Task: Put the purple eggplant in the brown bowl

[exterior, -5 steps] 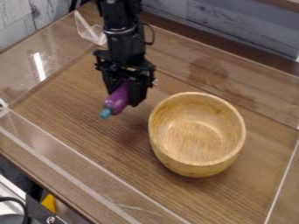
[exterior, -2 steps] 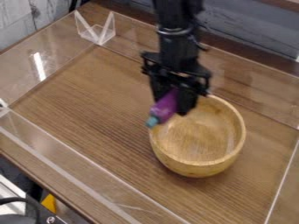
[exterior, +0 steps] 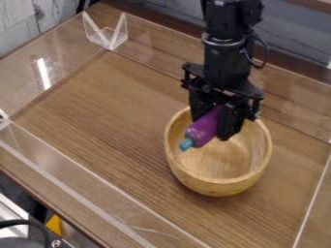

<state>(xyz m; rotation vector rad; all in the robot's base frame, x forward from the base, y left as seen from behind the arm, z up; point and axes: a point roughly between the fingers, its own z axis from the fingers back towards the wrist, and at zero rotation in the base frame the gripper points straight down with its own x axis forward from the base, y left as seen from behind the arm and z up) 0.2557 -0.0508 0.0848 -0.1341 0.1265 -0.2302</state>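
Gripper: closed on the purple toy eggplant, fingers to either side of the upper part. Seen at the upper right of the view, beneath the black robot arm. Exact finger contact hard to make out, dark against dark.

Eggplant: hanging tilted, teal-green stem cap low and toward the left, glossy purple body rising to the right into the grip. Located over the brown wooden bowl, above the far-left part of the opening. Contact with the bowl: cannot tell from this angle.

Bowl: on the wooden tabletop, upright, thick-rimmed, much wider than the eggplant. Clear V-shaped stand well apart, at the far left.

Handling (judged): likely light, probably hollow or solid plastic; stiff, little give under squeeze. Glossy skin, so likely slippery, with possible swivel about the finger line if pinched off-centre. Not fragile by appearance; moderate pressure acceptable. Best hold: across the thick middle of the body, fingers on opposite long sides. Stem cap to be avoided, being narrow and likely to pivot.

Step in hand: placing, near the end of the task. Next: lower slightly toward the bowl's centre, then release. Risk: cap catching the left rim, or a roll after a high drop.
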